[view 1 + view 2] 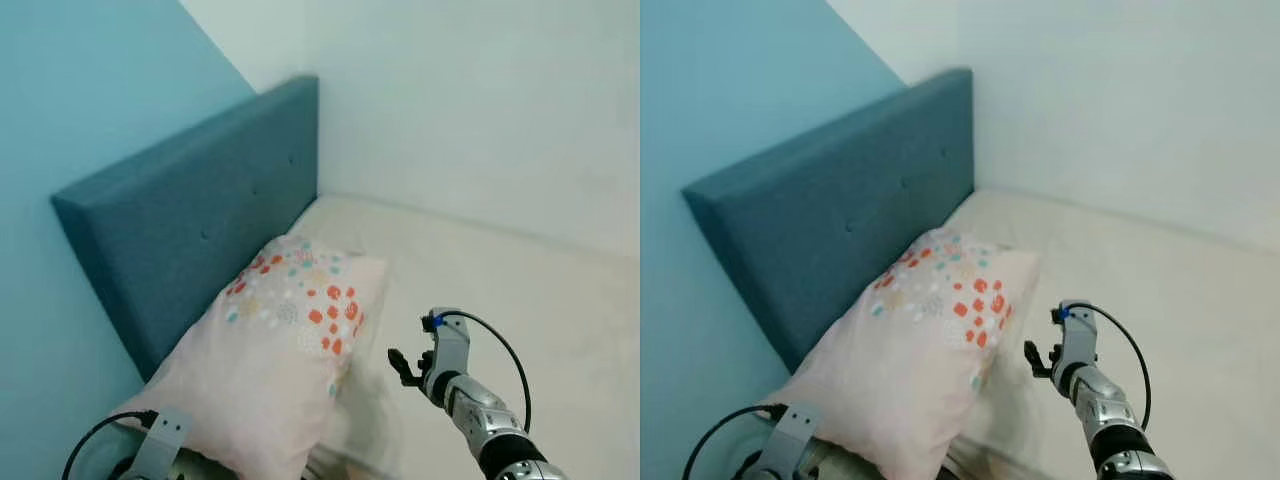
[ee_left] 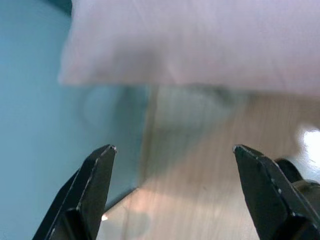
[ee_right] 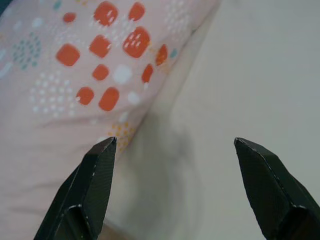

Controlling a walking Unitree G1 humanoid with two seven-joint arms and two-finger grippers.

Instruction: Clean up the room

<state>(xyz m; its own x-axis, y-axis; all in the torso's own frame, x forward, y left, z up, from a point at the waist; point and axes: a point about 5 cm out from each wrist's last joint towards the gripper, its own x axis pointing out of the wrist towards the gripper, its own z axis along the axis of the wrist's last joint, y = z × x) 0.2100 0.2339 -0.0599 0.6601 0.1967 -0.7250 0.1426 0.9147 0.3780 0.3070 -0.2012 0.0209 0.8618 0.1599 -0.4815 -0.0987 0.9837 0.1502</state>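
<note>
A pale pink pillow [image 1: 280, 340] with orange and teal dots lies on the cream mattress [image 1: 500, 290], its far end against the blue headboard [image 1: 200, 220]. My right gripper [image 1: 403, 367] hovers just above the mattress, close beside the pillow's right edge, open with nothing between its fingers [image 3: 97, 175]. My left gripper [image 2: 173, 148] is open and empty, down at the pillow's near left corner. Past it I see the pillow's [image 2: 200, 40] underside. The left wrist [image 1: 158, 440] shows below that corner.
A teal wall [image 1: 60, 120] runs along the left behind the headboard, and a white wall [image 1: 480, 110] closes the far side of the bed. Wooden floor [image 2: 215, 170] shows below the pillow's near end. The mattress right of the pillow is bare.
</note>
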